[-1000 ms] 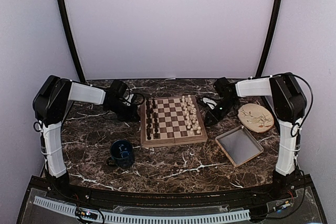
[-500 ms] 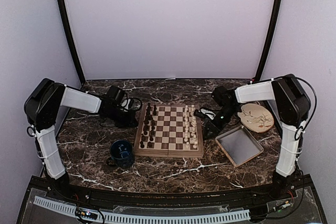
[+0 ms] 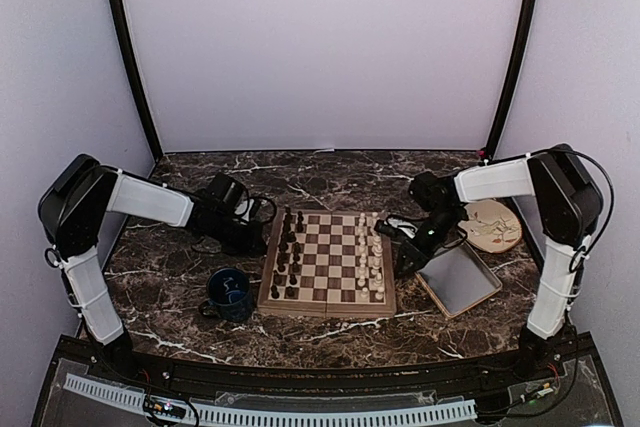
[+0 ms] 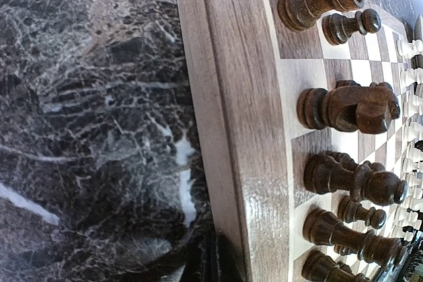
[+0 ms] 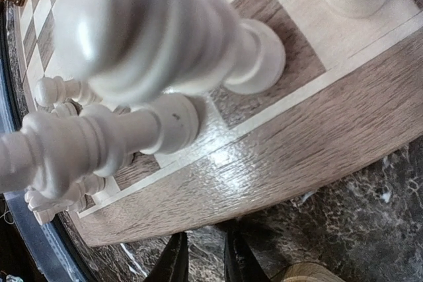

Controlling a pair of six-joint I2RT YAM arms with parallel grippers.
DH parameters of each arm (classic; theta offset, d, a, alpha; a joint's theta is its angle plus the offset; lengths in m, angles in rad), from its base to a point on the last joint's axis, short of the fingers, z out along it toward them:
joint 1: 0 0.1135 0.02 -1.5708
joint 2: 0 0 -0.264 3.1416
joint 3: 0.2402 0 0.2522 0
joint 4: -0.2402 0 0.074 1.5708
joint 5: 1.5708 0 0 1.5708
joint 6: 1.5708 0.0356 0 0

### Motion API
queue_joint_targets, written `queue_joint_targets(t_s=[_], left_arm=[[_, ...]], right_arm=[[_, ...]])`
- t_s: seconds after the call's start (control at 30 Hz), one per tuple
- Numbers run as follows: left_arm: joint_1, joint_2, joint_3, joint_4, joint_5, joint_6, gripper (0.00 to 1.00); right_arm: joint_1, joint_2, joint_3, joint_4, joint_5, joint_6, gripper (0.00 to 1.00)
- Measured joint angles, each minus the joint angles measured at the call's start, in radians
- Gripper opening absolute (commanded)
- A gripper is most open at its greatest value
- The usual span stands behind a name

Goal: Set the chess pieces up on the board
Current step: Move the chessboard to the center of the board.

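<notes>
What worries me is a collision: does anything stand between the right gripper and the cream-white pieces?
Nothing visible does. The right gripper sits just off the board, and only its bare border separates it from the nearest cream-white pieces.

Nearest cream-white piece (image 5: 145, 31) blurred at the right wrist lens, right gripper (image 5: 202, 261) cropped by the bottom edge, board (image 4: 231, 130) cut off in both wrist views, chess pieces (image 3: 374, 257) too small to name from above.

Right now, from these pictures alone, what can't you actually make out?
- Top view: the dark brown chess pieces and cream-white chess pieces are too small to name.
- Right wrist view: one blurred cream-white piece near the lens hides squares of the checkered wooden board.
- Left wrist view: the picture's right edge cuts off part of the board.
</notes>
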Motion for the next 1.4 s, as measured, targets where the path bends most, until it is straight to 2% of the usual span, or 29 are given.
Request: queue_joint_targets(t_s=[0.17,0.3,0.47,0.6,0.8,1.03,1.4], left_arm=[[-0.018,-0.019,0.000,-0.033,-0.017,0.005,0.02],[-0.020,-0.032,0.053,-0.109,-0.041,0.038,0.09],[0.030,-0.032,0.191,-0.187,-0.047,0.108,0.22],[0.092,-0.032,0.336,-0.244,-0.050,0.183,0.27],[0.176,-0.032,0.439,-0.254,-0.001,0.268,0.27],[0.309,-0.032,0.336,-0.208,0.168,0.253,0.30],[0.342,-0.101,0.331,-0.181,0.254,0.227,0.31]], right_arm=[[-0.013,-0.060,0.004,0.006,0.015,0.000,0.25],[-0.041,-0.111,0.052,0.000,0.063,0.000,0.28],[-0.074,-0.134,0.178,-0.006,0.135,-0.007,0.33],[-0.050,-0.119,0.333,-0.014,0.150,-0.038,0.33],[0.100,-0.001,0.564,-0.003,0.180,-0.102,0.32],[0.253,0.238,0.749,-0.011,0.219,-0.153,0.31],[0.322,0.398,0.894,-0.042,0.241,-0.161,0.31]])
